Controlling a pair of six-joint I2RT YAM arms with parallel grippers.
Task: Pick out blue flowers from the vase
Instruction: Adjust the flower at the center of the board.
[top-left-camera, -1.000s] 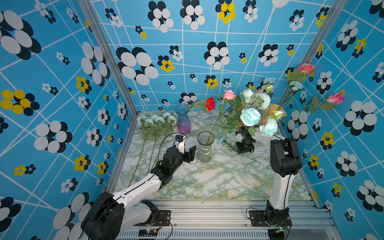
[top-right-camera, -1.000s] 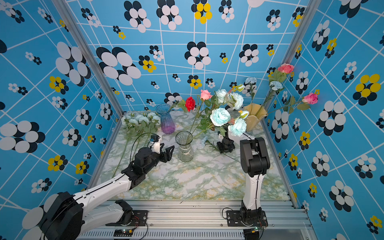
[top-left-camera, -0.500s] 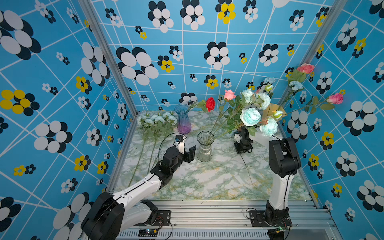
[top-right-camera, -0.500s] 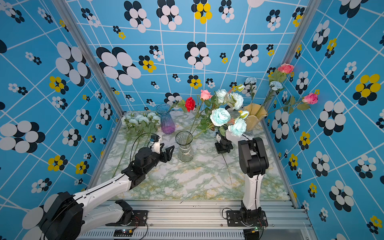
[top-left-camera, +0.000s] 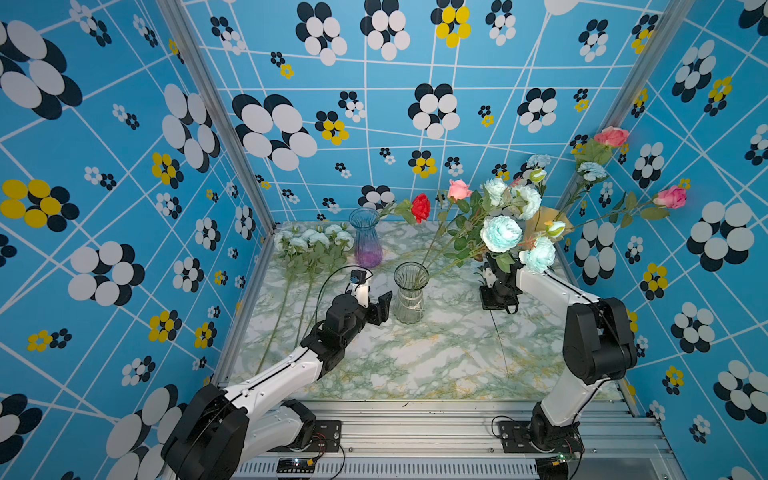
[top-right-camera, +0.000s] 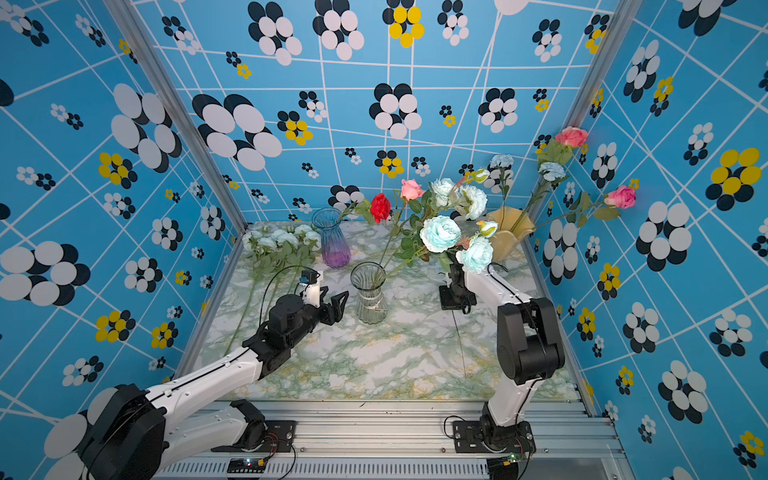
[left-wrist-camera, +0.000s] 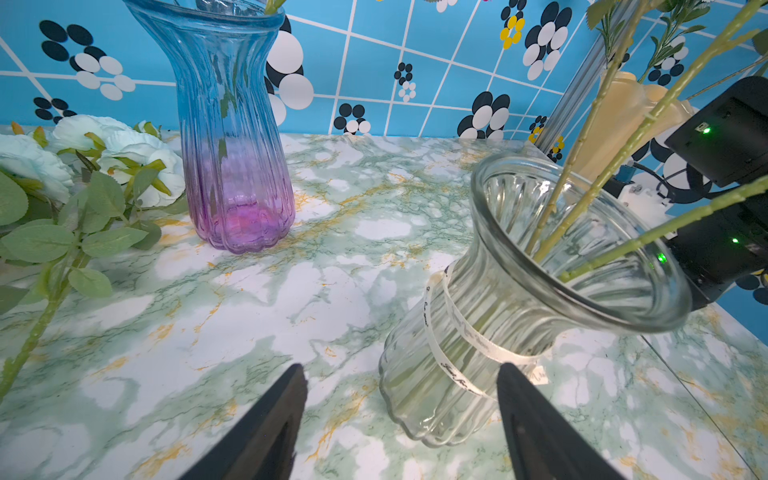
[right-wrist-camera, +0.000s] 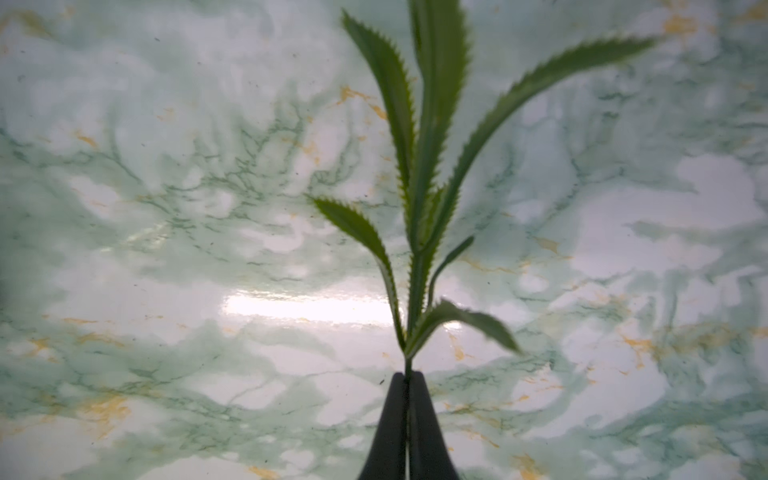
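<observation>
Low in a top view, the left fingers (top-left-camera: 382, 307) stand wide apart and empty. They are just beside the clear vase (top-left-camera: 410, 293) at centre frame and do not touch it. Right of the vase, the right fingers (right-wrist-camera: 409, 388) point down at the desk (top-left-camera: 415, 357), pinched shut on a thin leafy stem (right-wrist-camera: 419, 249). I cannot tell which bloom it carries.

Further back, right of centre, the big blue flowers (top-left-camera: 500, 233) lean out over the right arm among pink roses (top-left-camera: 458, 190) and a red rose (top-left-camera: 421, 207). Smaller blue ones rise from the yellow vase (top-right-camera: 509, 232) at upper right. At upper left, laid blooms (top-left-camera: 316, 239) rest on the desk beside the purple vase (top-left-camera: 365, 245).

The step in hand looks like lifting one gripped stem off the desk. Next it needs carrying across to the laid blooms. The left fingers seem placed to steady the clear vase.
</observation>
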